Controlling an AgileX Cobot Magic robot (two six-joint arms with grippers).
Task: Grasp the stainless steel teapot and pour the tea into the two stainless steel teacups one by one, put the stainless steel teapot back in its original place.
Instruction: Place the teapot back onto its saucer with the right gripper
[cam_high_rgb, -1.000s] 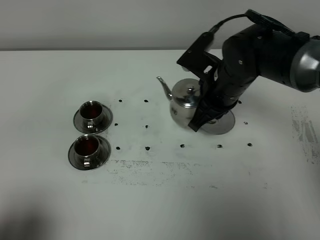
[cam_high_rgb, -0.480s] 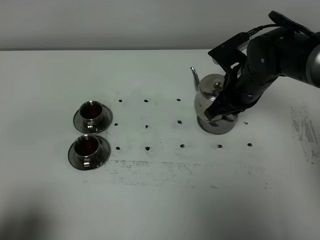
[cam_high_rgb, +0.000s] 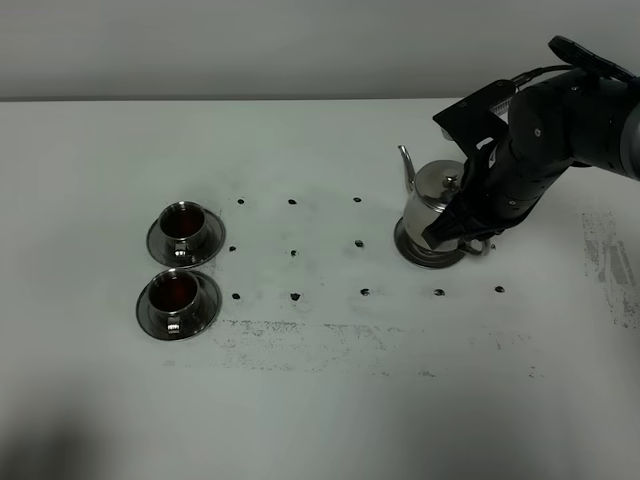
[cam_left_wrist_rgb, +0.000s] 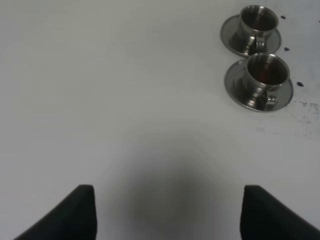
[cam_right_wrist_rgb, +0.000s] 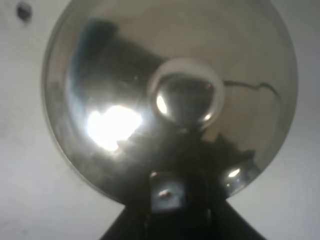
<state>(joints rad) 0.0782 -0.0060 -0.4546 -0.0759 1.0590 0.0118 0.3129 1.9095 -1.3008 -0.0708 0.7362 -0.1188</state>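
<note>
The stainless steel teapot (cam_high_rgb: 428, 196) is upright at the right of the table, spout toward the cups, over the round steel coaster (cam_high_rgb: 406, 247), its original place; contact cannot be told. My right gripper (cam_high_rgb: 463, 226) is shut on the teapot's handle side. In the right wrist view the domed lid (cam_right_wrist_rgb: 110, 75) and its knob (cam_right_wrist_rgb: 186, 97) fill the picture above the gripper (cam_right_wrist_rgb: 175, 195). The two stainless steel teacups (cam_high_rgb: 182, 224) (cam_high_rgb: 176, 294) stand on saucers at the left, both holding dark tea. They also show as teacups (cam_left_wrist_rgb: 258, 21) (cam_left_wrist_rgb: 267, 73) in the left wrist view, far from my open left gripper (cam_left_wrist_rgb: 167, 212).
Small black dots (cam_high_rgb: 293, 252) mark the white tabletop (cam_high_rgb: 330, 380) between the cups and the teapot. A scuffed dark streak (cam_high_rgb: 300, 335) runs along the front. The right arm's bulk (cam_high_rgb: 570, 120) hangs over the table's right rear.
My right gripper carried the teapot to the right, from left of the coaster to over it, and lowered it. The cups have stayed where they were.
</note>
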